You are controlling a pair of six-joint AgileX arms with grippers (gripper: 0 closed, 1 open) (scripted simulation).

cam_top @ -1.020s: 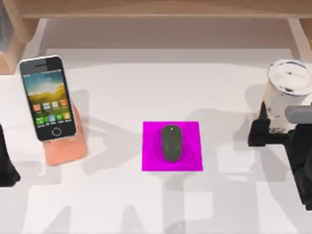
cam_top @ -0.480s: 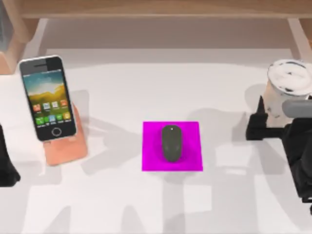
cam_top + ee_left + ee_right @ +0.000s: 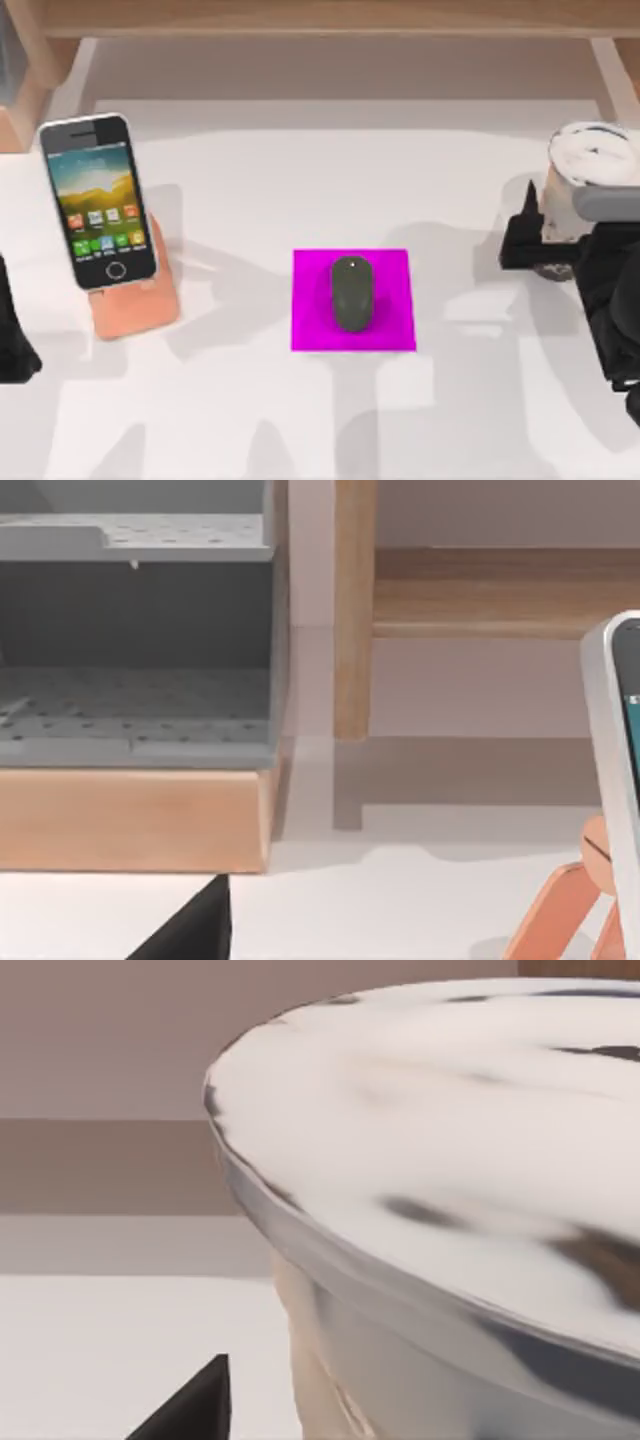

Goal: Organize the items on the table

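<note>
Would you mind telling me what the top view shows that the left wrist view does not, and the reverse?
Top view alone: the mouse on the pink pad, and the right end effector at the bubble-tea cup near the table's right edge. Left wrist view alone: a grey perforated tray on a wooden base. Shared: the phone on its orange stand, and the wooden shelf frame.

The broad white tabletop has a light wooden shelf frame along its far edge. The dark grey oval computer mouse carries one small pale dot. The flat square pad is bright magenta. The white-edged smartphone shows a green and yellow picture with rows of small colourful icons. The wedge-shaped phone stand is orange. The clear bubble-tea cup has a white top with dark spots. A grey perforated box has a wooden base.
</note>
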